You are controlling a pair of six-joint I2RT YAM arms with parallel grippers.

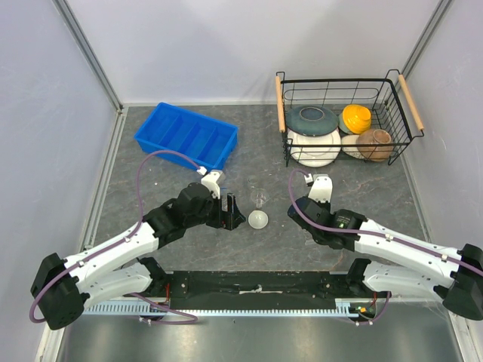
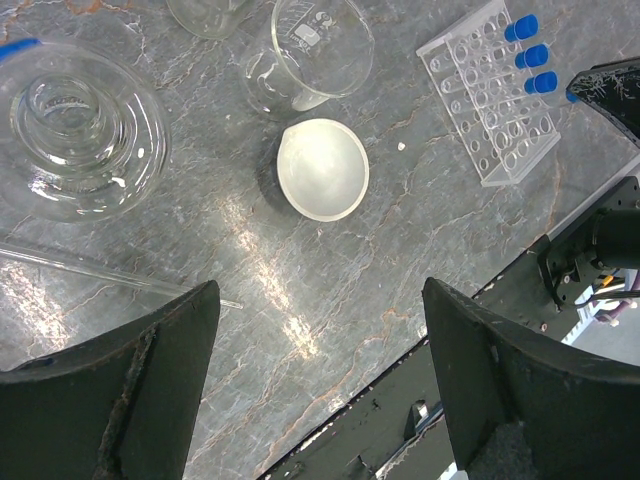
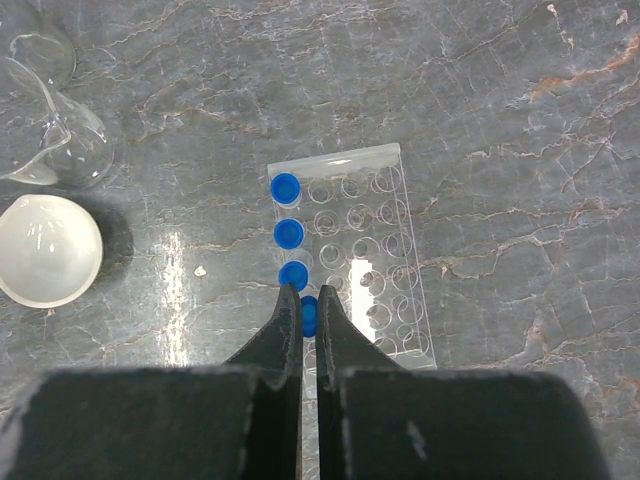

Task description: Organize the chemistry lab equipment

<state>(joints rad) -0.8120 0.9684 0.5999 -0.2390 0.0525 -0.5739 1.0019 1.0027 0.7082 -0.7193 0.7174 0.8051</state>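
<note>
My right gripper (image 3: 307,295) is shut on a blue-capped clear tube (image 3: 309,316), held over the near-left corner of the clear plastic tube rack (image 3: 375,260). Three more blue-capped tubes (image 3: 289,234) stand in the rack's left column. A white round dish (image 3: 47,248) and a clear glass beaker (image 3: 55,140) lie to the rack's left. My left gripper (image 2: 318,300) is open and empty above bare table, just short of the white dish (image 2: 322,168). Beyond the dish stands the beaker (image 2: 305,55), with the rack (image 2: 490,100) to the right. In the top view the left gripper (image 1: 232,213) is beside the dish (image 1: 258,219).
A wide glass vessel (image 2: 75,130) and a thin glass rod (image 2: 90,270) lie to the left of the left gripper. A blue divided tray (image 1: 186,136) sits at the back left. A wire basket (image 1: 392,154) of ceramic bowls sits at the back right.
</note>
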